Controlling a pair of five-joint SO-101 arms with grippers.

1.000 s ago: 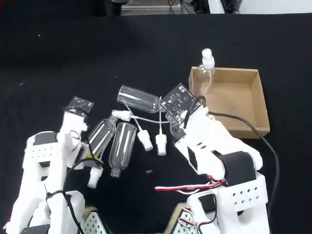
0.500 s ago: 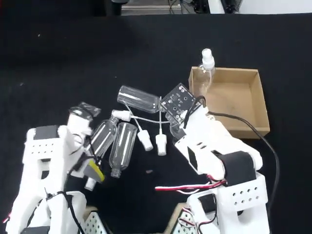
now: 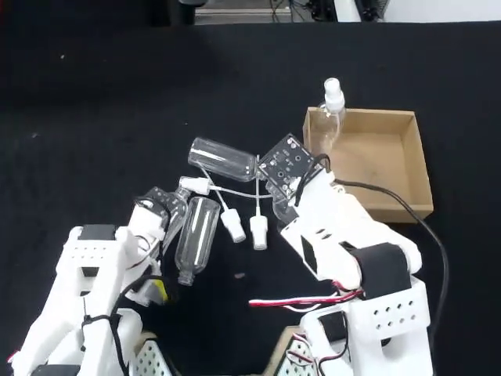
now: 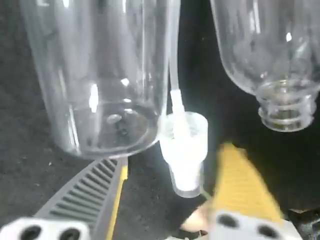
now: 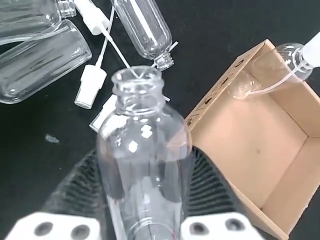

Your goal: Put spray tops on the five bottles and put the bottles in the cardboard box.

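My left gripper (image 4: 170, 187) is open, with a white spray top (image 4: 184, 150) lying between its grey finger (image 4: 90, 185) and yellow finger (image 4: 240, 185). The base of a clear bottle (image 4: 100, 75) and the open neck of another bottle (image 4: 282, 102) lie just beyond. My right gripper (image 5: 145, 200) is shut on an uncapped clear bottle (image 5: 142, 145), held upright beside the cardboard box (image 5: 215, 107). One bottle with a spray top (image 3: 332, 110) leans in the box's (image 3: 423, 168) far left corner. Loose bottles (image 3: 223, 159) (image 3: 197, 233) lie at the table's centre.
Two spray tops with long tubes (image 3: 233, 225) (image 3: 259, 232) lie between the arms, a third (image 3: 196, 185) by the lying bottles. The left arm (image 3: 98, 258) covers part of the leftmost bottle. The right arm's cable (image 3: 391, 196) runs along the box's near side.
The left arm has swung to the right and lowered over the leftmost bottle and the spray top beside it. The right arm and its bottle have not moved.
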